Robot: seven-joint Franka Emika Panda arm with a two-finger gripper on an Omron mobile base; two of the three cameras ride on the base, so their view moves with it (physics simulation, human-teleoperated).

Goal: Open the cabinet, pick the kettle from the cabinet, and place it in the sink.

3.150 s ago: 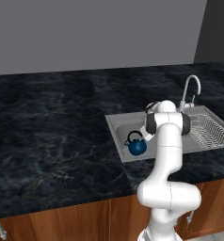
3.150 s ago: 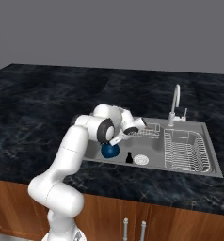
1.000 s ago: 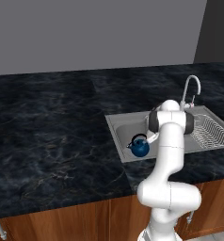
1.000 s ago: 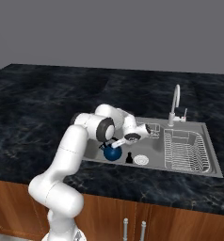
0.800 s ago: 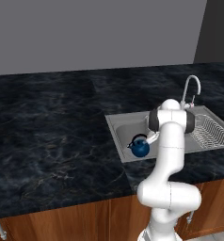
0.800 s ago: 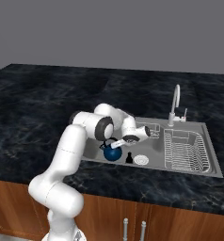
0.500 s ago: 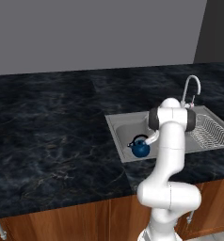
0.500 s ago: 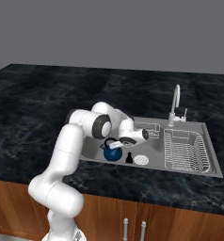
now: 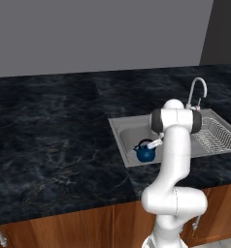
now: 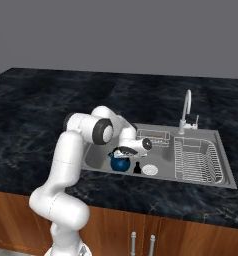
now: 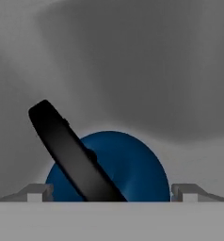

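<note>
The small dark-blue kettle [image 9: 145, 152] [image 10: 120, 163] sits on the floor of the grey sink [image 9: 125, 134] [image 10: 93, 152], near its front left part. My gripper [image 9: 156, 143] [image 10: 124, 151] hovers just above and beside it, open, with nothing between its fingers. In the hand view the kettle [image 11: 132, 164] lies close ahead of the gripper [image 11: 113, 193]. Its black arched handle [image 11: 67, 150] slants across it, and the two fingertips [image 11: 38, 192] stand wide apart on either side. The cabinet is below the counter.
A thin curved silver faucet [image 9: 197, 90] [image 10: 186, 109] rises at the sink's back. A wire rack [image 9: 215, 137] [image 10: 197, 159] lies in the right part. A small black item [image 10: 137, 168] and a round drain [image 10: 150, 169] sit by the kettle. Black marble counter [image 9: 49, 126] surrounds the sink.
My hand has moved down and closer to the kettle. The kettle rests in the sink, barely shifted. The jaws have stayed wide.
</note>
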